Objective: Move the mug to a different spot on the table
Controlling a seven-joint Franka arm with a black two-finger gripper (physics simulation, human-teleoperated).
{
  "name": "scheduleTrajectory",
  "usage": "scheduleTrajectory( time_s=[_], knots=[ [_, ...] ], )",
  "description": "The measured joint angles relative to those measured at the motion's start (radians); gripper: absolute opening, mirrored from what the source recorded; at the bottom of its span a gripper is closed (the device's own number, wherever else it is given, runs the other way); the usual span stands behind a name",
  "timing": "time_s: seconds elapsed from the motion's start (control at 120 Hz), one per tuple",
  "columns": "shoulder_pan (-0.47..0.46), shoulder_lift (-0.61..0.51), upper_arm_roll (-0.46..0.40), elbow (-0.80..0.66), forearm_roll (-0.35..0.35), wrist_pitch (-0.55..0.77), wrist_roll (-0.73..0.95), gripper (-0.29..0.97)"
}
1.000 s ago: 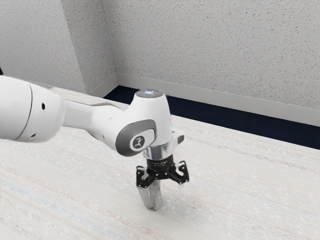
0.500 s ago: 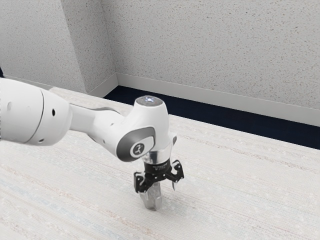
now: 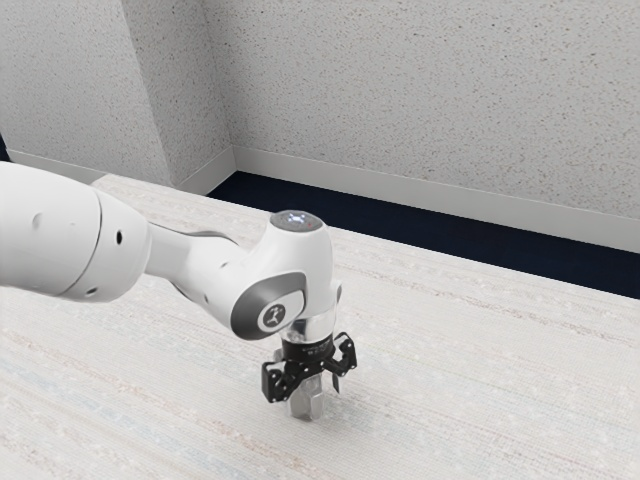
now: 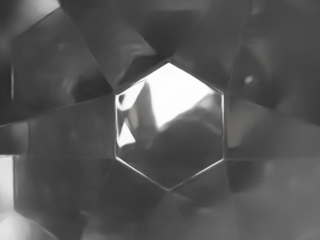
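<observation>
The fingers [image 3: 271, 382] have sunk lower around the mug [image 3: 306, 402].

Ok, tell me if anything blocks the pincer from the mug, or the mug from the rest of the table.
Nothing visible does. The pincer hangs directly over the silvery faceted mug, with the wrist view looking straight down into it. No other object shows on the table around it.

You are seeing no readable words, numbers or brand names anywhere. The arm's grey joint cap [image 3: 270, 315] is showing a small white emblem, illegible.
</observation>
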Motion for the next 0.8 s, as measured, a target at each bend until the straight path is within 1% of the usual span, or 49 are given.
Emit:
scheduleTrajectory(
  time_s=[0.067, 0.125, 0.175, 0.225, 0.258, 0.358, 0.567, 0.658, 0.8],
  knots=[
    [0.000, 0.001, 0.000, 0.000, -0.001, 0.003, -0.013, 0.60],
    [0.000, 0.001, 0.000, 0.000, -0.001, 0.005, -0.024, 0.48],
    [0.001, 0.001, 0.000, 0.000, -0.001, 0.006, -0.033, 0.42],
    [0.000, 0.001, 0.001, 0.000, 0.000, 0.007, -0.041, 0.39],
    [0.000, 0.000, 0.001, 0.000, 0.000, 0.007, -0.047, 0.42],
    [0.001, -0.003, 0.002, 0.001, 0.002, 0.006, -0.061, 0.39],
    [-0.001, -0.016, 0.011, 0.002, 0.009, -0.007, -0.086, 0.23],
    [0.000, -0.031, 0.027, 0.003, 0.032, -0.028, -0.096, 0.14],
    [0.000, -0.042, 0.033, 0.005, 0.054, -0.058, -0.109, 0.09]
  ],
)
